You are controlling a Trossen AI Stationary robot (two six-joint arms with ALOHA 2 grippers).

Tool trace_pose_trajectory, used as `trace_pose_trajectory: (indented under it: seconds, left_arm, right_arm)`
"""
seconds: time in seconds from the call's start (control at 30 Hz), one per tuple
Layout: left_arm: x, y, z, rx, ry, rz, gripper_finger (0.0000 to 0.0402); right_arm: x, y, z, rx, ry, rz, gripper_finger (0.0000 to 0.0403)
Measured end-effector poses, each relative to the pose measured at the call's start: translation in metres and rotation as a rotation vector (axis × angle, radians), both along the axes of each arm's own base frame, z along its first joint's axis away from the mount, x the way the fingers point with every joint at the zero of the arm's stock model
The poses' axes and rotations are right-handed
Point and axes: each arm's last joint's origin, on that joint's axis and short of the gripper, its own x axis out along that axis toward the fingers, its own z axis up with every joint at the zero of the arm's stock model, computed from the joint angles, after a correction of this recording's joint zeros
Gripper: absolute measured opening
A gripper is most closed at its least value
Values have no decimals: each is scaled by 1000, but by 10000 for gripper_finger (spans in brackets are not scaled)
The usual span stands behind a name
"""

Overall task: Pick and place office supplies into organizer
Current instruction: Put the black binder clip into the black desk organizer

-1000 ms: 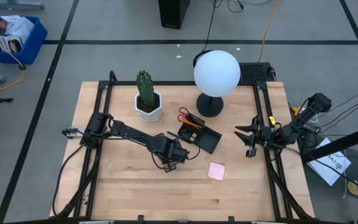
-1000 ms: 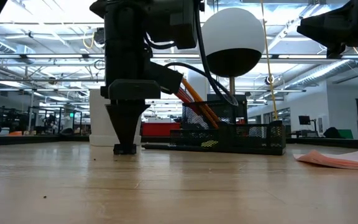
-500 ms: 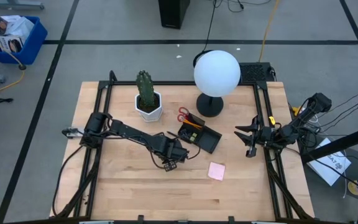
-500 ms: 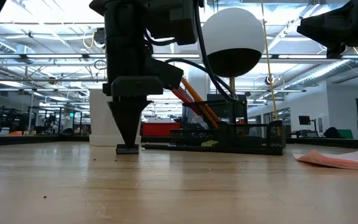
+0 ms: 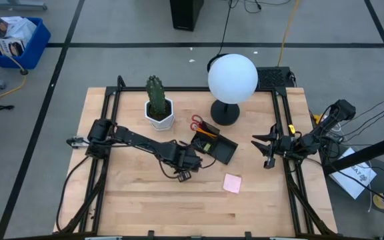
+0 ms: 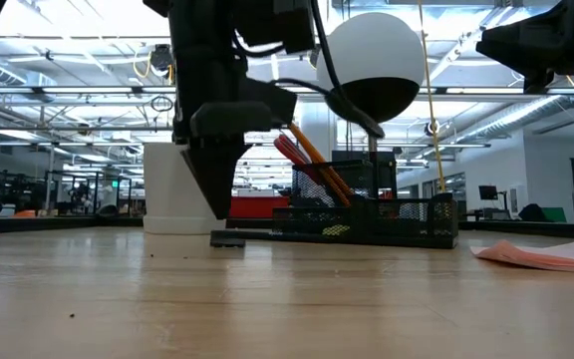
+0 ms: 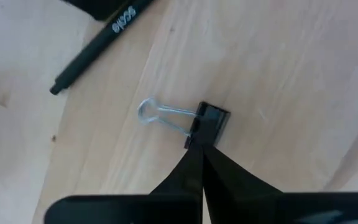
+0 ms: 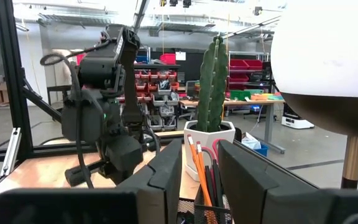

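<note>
Clip, a small black binder clip with its wire loop flat on the wood, lies below the tips of my left gripper. Those fingers are pressed together into one point above the clip's black body; from the low view the clip rests on the table with the gripper tips just above it, and it is not pinched.

Nearest me, the front half of the table is bare wood, open for moving. A pink pad sits alone there, to the right of the left gripper and well apart from the front edge.

A black pen lies just beyond the clip, loose on the wood. Behind it is the organizer, near the table's middle, holding red scissors and orange pencils that lean out toward the left.

Farther back stand a cactus pot and a lamp, crowding the rear.

My right gripper waits over the right side of the table, just inside the frame rail, its fingers parted with nothing between them.
</note>
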Motion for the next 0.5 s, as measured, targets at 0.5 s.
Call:
trace_pose_trajectory:
  seconds: [0.5]
  left_arm:
    - [4, -3, 4, -58, -51, -12, 52]
  right_arm:
    - [0, 0, 0, 0, 0, 0, 100]
